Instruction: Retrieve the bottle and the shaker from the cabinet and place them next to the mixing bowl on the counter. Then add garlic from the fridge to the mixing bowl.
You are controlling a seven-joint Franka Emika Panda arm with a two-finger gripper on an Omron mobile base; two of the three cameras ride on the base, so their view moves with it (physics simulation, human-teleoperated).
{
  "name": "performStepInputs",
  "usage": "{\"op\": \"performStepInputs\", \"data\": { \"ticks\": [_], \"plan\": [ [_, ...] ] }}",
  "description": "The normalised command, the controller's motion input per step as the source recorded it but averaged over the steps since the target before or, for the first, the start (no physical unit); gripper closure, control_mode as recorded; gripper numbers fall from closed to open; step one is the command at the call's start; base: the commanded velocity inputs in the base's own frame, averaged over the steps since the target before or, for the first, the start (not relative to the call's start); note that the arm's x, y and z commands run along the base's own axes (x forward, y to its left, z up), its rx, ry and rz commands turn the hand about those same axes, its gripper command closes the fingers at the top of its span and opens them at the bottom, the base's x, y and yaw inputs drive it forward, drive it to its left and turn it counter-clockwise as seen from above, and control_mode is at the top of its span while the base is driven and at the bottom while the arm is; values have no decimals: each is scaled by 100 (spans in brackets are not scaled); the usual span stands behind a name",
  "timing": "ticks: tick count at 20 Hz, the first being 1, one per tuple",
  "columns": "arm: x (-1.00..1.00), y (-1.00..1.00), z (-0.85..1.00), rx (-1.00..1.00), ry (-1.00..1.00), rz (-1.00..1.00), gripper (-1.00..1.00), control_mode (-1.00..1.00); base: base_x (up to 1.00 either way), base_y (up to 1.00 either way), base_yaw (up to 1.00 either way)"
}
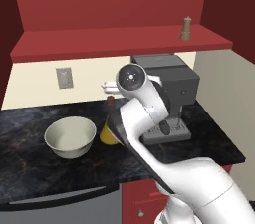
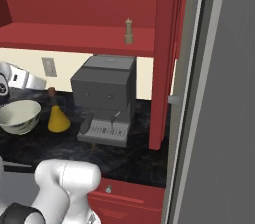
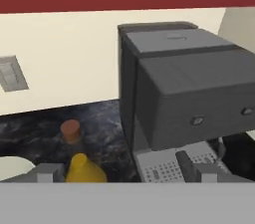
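The amber bottle [image 2: 58, 118] stands upright on the black counter [image 1: 30, 168], just right of the cream mixing bowl [image 1: 69, 137]. In the left base view my arm hides part of the bottle [image 1: 106, 135]. My gripper [image 3: 128, 172] hovers above and in front of the bottle [image 3: 84, 169], open wide, with nothing held between its fingertips [image 3: 47, 172]. The small shaker [image 1: 187, 29] stands upright on the red cabinet shelf [image 1: 99, 44], up and to the right of my hand. The garlic is out of view.
A dark grey coffee machine [image 1: 172, 93] stands on the counter right of the bottle, under the shelf. A wall outlet [image 1: 64, 77] sits on the cream backsplash. A tall grey panel [image 2: 224, 93] rises at the right; I cannot tell whether it is the fridge.
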Motion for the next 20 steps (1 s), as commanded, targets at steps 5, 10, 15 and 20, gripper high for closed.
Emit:
{"op": "performStepInputs", "data": {
  "ticks": [5, 10, 15, 20],
  "plan": [
    [-44, -67, 91, 11, 0, 1, -100, -100, 0, 0, 0],
    [-11, -79, 45, 0, 1, -19, -100, -100, 0, 0, 0],
    [42, -100, 47, 0, 1, -32, -100, -100, 0, 0, 0],
    [45, -82, 26, 0, -4, -3, -100, -100, 0, 0, 0]
  ]
}}
